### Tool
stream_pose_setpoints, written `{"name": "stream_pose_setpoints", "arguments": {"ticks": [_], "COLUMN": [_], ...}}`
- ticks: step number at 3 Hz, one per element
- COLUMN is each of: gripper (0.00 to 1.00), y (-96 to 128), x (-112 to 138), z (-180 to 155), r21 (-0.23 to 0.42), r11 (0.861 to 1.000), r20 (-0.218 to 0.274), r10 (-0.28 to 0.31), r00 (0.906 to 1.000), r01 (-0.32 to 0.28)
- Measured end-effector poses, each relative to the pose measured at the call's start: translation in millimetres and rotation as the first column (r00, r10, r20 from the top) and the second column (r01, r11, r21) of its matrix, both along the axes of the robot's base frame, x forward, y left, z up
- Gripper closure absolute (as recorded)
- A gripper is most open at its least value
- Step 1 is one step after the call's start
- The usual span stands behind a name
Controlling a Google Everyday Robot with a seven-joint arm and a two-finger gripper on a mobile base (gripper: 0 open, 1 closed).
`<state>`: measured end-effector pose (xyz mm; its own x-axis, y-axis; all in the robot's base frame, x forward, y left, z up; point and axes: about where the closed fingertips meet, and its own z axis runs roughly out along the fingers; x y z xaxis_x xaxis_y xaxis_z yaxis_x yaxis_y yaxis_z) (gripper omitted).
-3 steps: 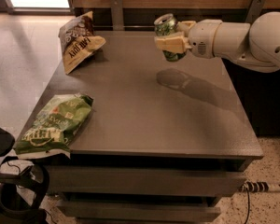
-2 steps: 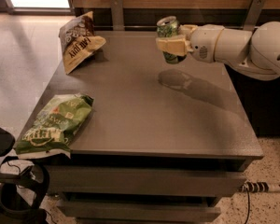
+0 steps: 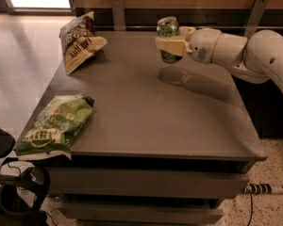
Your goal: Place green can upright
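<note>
Camera view shows the hand (image 3: 169, 45) over the far part of the tabletop (image 3: 146, 112), clamped on the green can (image 3: 168, 28) around its middle. The can's silver top points up and its body stands close to vertical in the grasp. Its base appears to hang clear of the tabletop, with a shadow on the surface just beneath; contact cannot be confirmed.

Status, as judged: pickup and orientation look complete, since the can is held the right way up. Outstanding items are lowering the can until its base sits flat on the tabletop, releasing it, and drawing the hand away without tipping it. The surface directly under the can looks bare, so nothing visible obstructs the set-down.

Other items noted: a brown chip bag (image 3: 80, 41) stands at the tabletop's far left corner, and a green chip bag (image 3: 54, 126) lies flat at its near left edge, both well apart from the can.
</note>
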<state>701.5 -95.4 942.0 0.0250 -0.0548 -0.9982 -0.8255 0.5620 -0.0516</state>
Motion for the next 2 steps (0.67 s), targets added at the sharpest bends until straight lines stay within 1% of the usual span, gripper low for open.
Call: {"name": "stream_pose_setpoints", "arguments": {"ticks": [1, 2], "gripper": [1.00, 1.00], "y": [-3, -12], "x": [8, 8], "z": [-7, -20], "r21": [0.017, 0.039], "r11": [1.000, 0.999], "r20": [-0.002, -0.007], "r10": [0.009, -0.006], "r00": [1.0000, 1.0000], "r01": [-0.009, 0.006]}}
